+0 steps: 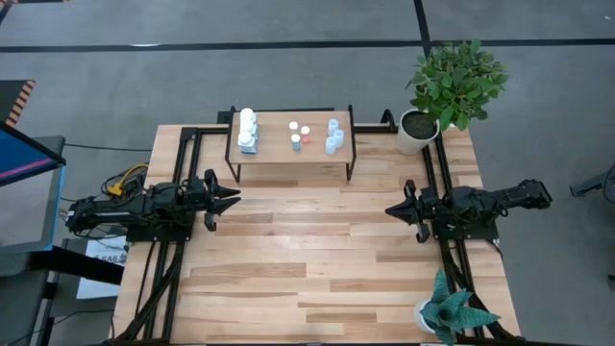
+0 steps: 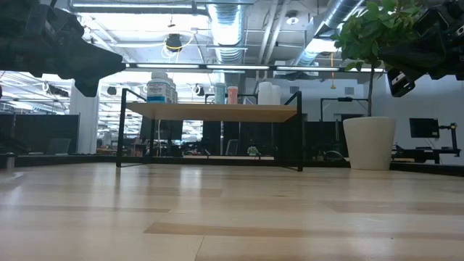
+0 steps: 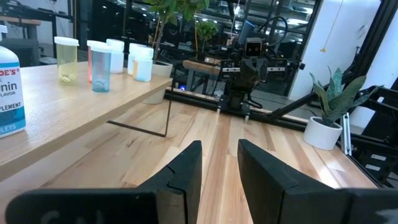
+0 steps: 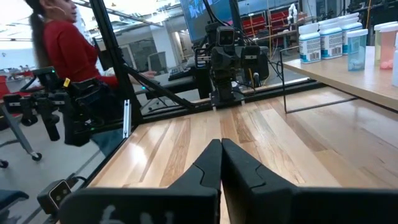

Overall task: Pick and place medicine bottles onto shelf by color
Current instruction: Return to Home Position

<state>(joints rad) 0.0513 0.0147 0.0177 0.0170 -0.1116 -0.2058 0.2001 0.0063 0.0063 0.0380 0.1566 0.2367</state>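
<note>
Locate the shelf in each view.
High: shelf top centre.
Low: shelf mid-picture, at the table's far side.
Left wrist: shelf at left.
Right wrist: shelf at right edge.
Shared landmark: the chunky white bottles at one end.

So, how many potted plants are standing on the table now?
2. A leafy plant in a white pot stands at the right edge of the table, beside the shelf. A spiky plant in a white pot stands at the same edge's other end. No more are visible.
</note>
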